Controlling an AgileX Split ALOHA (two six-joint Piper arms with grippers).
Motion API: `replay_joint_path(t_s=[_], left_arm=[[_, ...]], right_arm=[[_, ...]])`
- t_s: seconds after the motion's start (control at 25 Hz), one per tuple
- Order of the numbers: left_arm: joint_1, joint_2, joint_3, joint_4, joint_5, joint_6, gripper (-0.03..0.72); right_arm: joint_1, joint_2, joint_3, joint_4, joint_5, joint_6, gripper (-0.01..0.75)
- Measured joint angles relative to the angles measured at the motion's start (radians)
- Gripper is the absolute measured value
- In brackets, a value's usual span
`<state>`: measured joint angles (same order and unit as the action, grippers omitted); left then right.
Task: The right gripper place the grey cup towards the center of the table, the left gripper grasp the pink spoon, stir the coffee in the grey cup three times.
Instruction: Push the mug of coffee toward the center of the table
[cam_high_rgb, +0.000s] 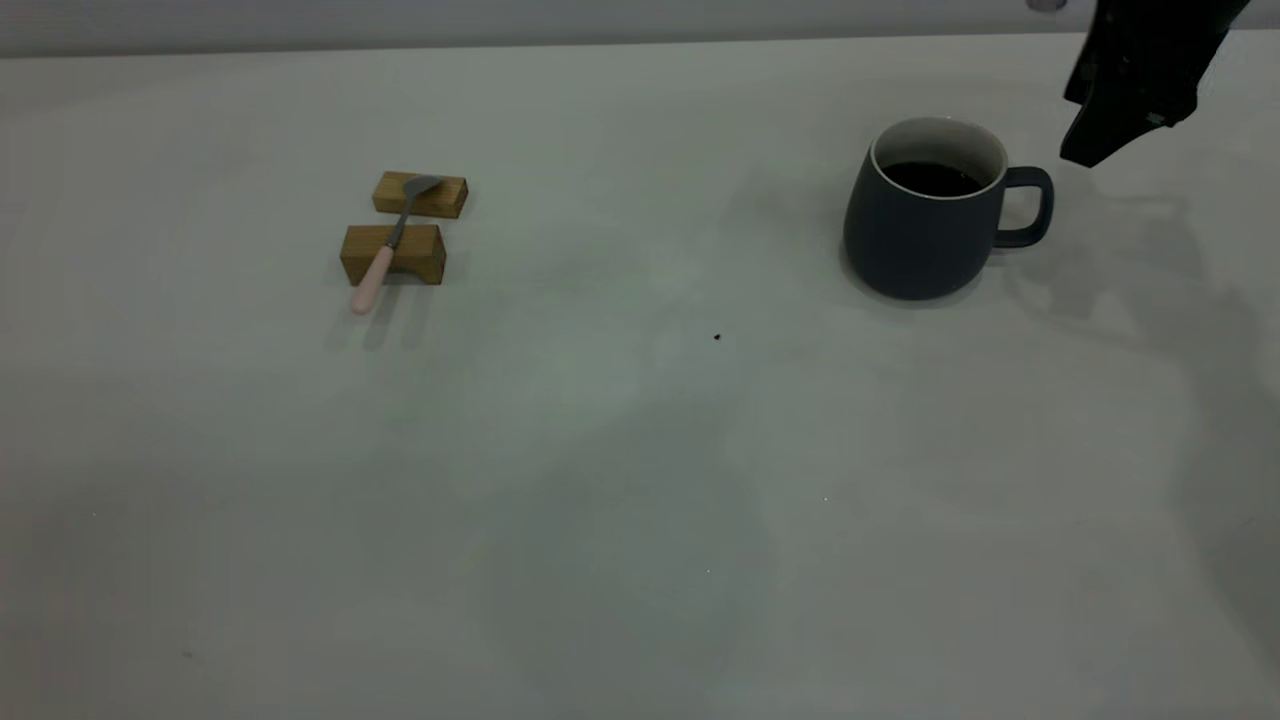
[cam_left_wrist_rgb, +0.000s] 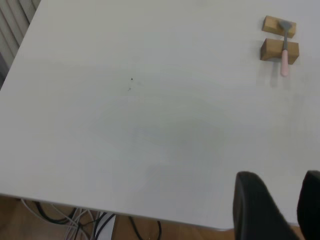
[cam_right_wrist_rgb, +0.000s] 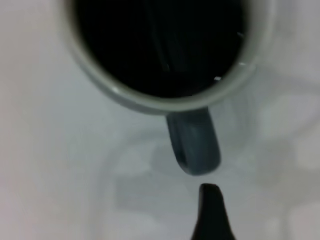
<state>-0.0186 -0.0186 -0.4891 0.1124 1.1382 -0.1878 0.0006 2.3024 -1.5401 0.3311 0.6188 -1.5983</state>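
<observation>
Right gripper (cam_high_rgb: 1090, 150) hangs in the air just beside the grey cup (cam_high_rgb: 925, 225), on the handle side and above handle height. It touches nothing and holds nothing. Only one dark fingertip (cam_right_wrist_rgb: 212, 210) shows in the right wrist view, pointing at the cup's handle (cam_right_wrist_rgb: 195, 145) with a gap between; whether the jaws are spread or closed I cannot tell.

Left gripper (cam_left_wrist_rgb: 277, 210) is well away from the cup, over the near edge of the surface (cam_high_rgb: 640, 480). Two dark fingers (cam_left_wrist_rgb: 252, 207) stand apart with bare surface between them, so the jaws are parted and empty.

Grey cup stands upright on the surface, handle turned toward the right gripper. Coffee (cam_high_rgb: 930, 178) sits dark inside, below the white rim.

Pink spoon (cam_high_rgb: 385, 250) lies far from the cup, on the side opposite the handle. It is laid across two wooden blocks (cam_high_rgb: 395, 252): bowl on the block farther from the left gripper, neck over the nearer block, pink handle jutting past it, clear of the surface.

One small dark speck (cam_high_rgb: 717, 337) on the surface, between the cup and the blocks, nearer the cup.

Cables (cam_left_wrist_rgb: 75, 215) hang below the surface edge by the left gripper.

No writing or brand marks legible on the cup, spoon or blocks.
</observation>
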Motion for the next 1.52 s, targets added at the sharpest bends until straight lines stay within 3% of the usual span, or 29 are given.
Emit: replay_joint_path(t_s=[0.48,0.72,0.96,1.52], left_arm=[[0.000,0.000,0.000,0.000,0.000,0.000,0.289],[0.000,0.000,0.000,0.000,0.000,0.000,0.289],[0.000,0.000,0.000,0.000,0.000,0.000,0.289],[0.000,0.000,0.000,0.000,0.000,0.000,0.289]], right_arm=[[0.000,0.079,0.000,0.113,-0.019,-0.260,0.564],[0.020,0.130,-0.001,0.261,-0.038,-0.396,0.565],[0.108,0.158,-0.007,0.414,-0.060,-0.505,0.565],[0.315,0.161,-0.007,0.573,-0.168,-0.531,0.565]])
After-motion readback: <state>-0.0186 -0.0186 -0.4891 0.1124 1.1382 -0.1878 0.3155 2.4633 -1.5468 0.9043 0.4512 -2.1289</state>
